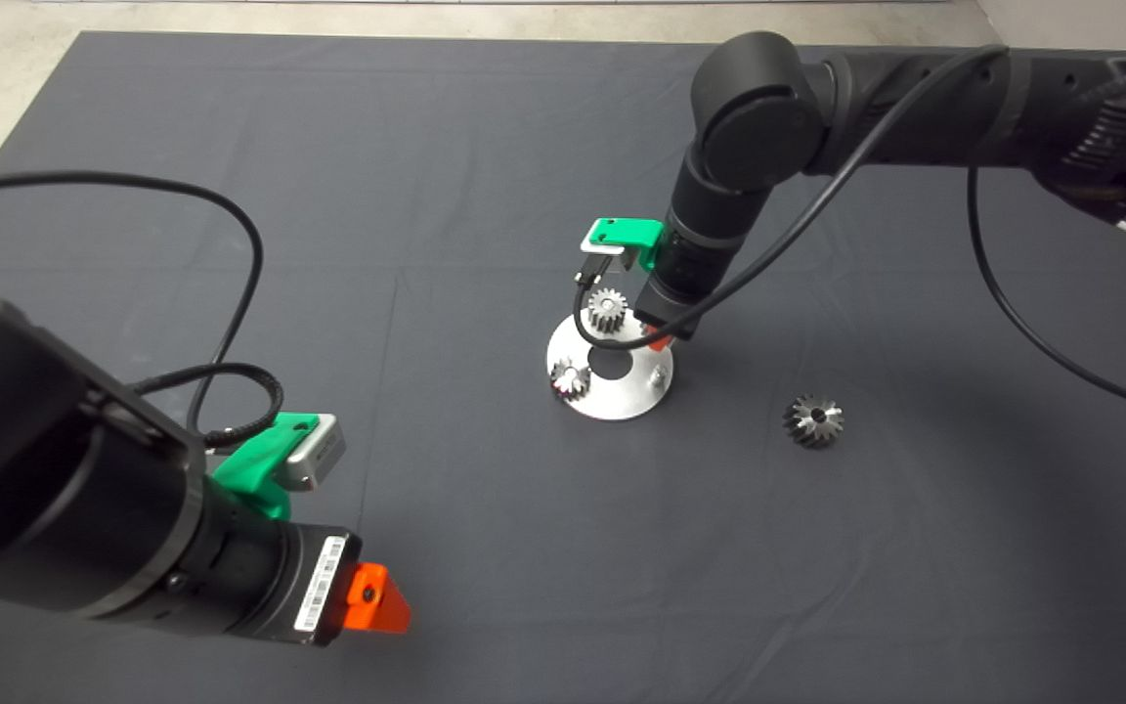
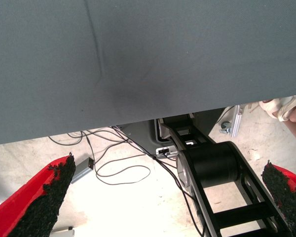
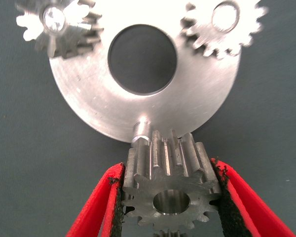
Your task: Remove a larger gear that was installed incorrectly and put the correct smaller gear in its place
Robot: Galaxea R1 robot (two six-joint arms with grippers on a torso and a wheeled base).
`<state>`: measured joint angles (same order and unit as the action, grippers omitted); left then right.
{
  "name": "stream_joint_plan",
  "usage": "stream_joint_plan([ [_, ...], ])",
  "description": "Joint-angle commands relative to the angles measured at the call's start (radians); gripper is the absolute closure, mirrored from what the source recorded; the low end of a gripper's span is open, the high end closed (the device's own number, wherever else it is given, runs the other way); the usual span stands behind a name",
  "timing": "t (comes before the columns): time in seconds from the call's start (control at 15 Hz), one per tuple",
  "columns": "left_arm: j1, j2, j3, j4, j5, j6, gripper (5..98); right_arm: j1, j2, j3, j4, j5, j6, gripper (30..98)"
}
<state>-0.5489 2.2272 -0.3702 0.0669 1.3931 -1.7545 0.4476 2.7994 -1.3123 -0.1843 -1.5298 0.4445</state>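
Note:
The smaller gear (image 3: 170,190), dark steel with short straight teeth and a centre hole, sits between the black pads of my right gripper (image 3: 167,170), which is shut on it. It hangs right beside a bare peg (image 3: 140,129) at the rim of the round silver plate (image 3: 89,98), slightly off the peg's axis. In the head view my right gripper (image 1: 656,337) hovers over the plate's (image 1: 612,401) far right rim and hides that gear. The larger gear (image 1: 813,420), with flared teeth, lies alone on the mat to the plate's right. My left gripper (image 1: 377,598) waits open at the lower left.
Two lighter silver gears (image 1: 607,311) (image 1: 570,379) sit on pegs on the plate, around its centre hole (image 1: 610,364). A black cable loops beside the right wrist. The left wrist view shows the mat's edge, floor cables, the robot's base and part of a person (image 2: 286,108).

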Motion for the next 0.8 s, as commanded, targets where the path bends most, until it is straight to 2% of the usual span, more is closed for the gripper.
stream_joint_plan([
  [0.0, -0.009, -0.001, 0.016, -0.019, 0.0, -0.005, 5.9, 0.0, -0.018, 0.035, -0.024, -0.124, -0.012, 87.2],
  [0.73, -0.009, -0.001, 0.016, -0.019, 0.0, -0.003, 5.9, -0.032, -0.016, 0.036, -0.026, -0.124, -0.015, 87.3],
])
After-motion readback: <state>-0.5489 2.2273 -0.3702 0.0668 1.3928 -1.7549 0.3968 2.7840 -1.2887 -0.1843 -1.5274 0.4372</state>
